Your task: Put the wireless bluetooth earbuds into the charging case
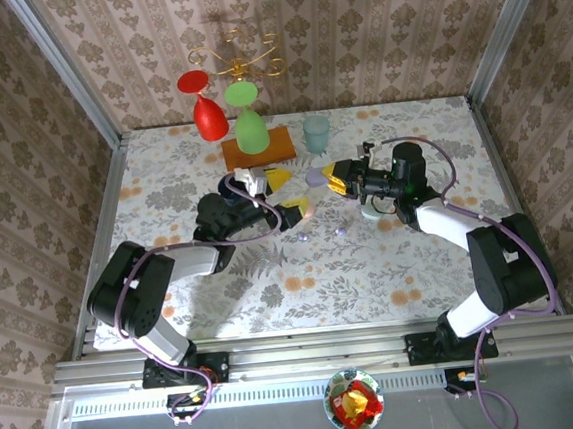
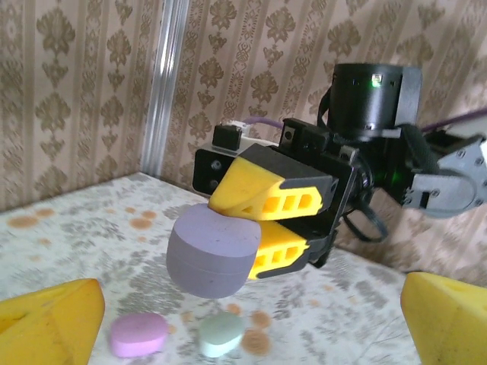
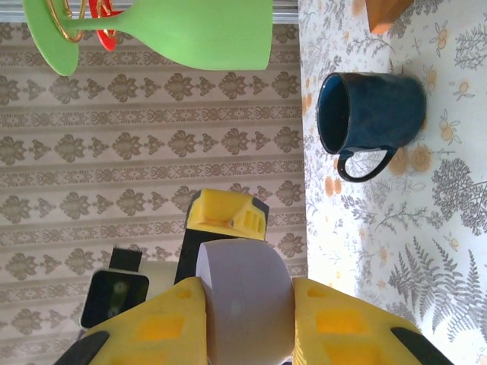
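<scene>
Holding a lilac charging case (image 2: 205, 262), the right gripper (image 2: 232, 236) has its yellow fingers clamped on it in the middle of the left wrist view. The left gripper (image 1: 287, 196) has its fingers wide apart. Tiny pale earbuds (image 1: 303, 239) lie on the table (image 1: 372, 277), just below the grippers in the top view.

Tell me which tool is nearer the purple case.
Right. The right tool grips the purple case; the left tool is open, facing it, not touching.
</scene>
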Available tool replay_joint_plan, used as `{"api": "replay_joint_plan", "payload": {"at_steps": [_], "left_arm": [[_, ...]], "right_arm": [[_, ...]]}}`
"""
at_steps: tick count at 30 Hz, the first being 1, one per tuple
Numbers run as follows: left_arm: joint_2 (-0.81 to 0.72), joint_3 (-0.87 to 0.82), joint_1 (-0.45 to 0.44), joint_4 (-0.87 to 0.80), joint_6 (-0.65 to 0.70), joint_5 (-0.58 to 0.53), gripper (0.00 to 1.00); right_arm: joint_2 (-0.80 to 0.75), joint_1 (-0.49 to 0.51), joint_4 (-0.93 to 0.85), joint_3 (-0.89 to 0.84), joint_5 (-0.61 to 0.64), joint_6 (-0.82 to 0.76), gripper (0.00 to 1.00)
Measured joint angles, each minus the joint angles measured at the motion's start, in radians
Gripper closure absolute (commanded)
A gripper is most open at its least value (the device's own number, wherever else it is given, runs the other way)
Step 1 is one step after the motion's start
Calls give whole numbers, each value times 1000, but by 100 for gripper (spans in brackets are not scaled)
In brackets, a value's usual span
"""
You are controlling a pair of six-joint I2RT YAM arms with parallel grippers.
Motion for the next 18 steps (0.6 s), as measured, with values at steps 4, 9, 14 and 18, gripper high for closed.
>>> {"api": "replay_joint_plan", "payload": {"at_steps": [4, 9, 14, 18], "left_arm": [[1, 0, -5, 1, 127, 4, 0], [10, 1, -11, 1, 196, 9, 1], [35, 23, -18, 0, 207, 13, 12], [45, 49, -18, 1, 198, 14, 23]], "right_arm": [[0, 4, 47, 0, -1, 45, 91], [-2, 26, 50, 0, -2, 71, 94], [-2, 61, 50, 0, -13, 89, 95], [-3, 76, 61, 0, -16, 101, 96]]}}
